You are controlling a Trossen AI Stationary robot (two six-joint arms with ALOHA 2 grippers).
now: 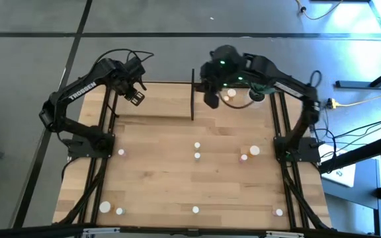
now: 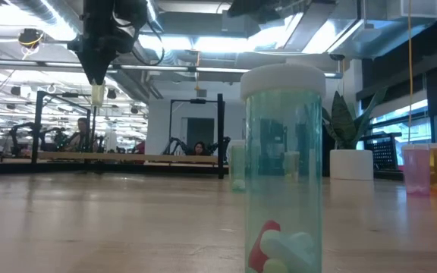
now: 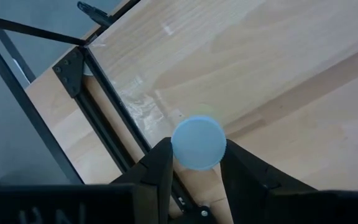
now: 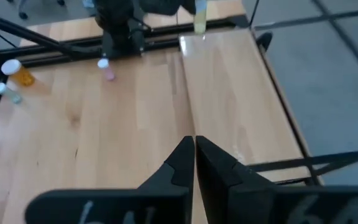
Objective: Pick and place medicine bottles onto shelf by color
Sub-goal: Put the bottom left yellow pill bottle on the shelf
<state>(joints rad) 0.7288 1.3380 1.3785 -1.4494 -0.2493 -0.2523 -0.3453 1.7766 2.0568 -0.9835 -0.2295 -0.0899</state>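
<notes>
Left claw over the shelf with a bottle — right claw empty at the shelf's other end.

The left claw (image 3: 197,165) is clamped on a white-capped bottle (image 3: 198,142), hanging above the shelf (image 1: 167,100) near its black-framed outer end; the body colour is hard to tell, pale yellowish from the right wrist view. The right claw (image 4: 194,155) has its fingers pressed together, holding nothing, just past the shelf's upright end bar (image 1: 192,94). Other bottles stand scattered on the bench (image 1: 157,178) in front of the shelf — a green one (image 2: 283,171) sits closest to the low camera, an orange one (image 4: 18,73) and a pink one (image 4: 106,68) farther off.
</notes>
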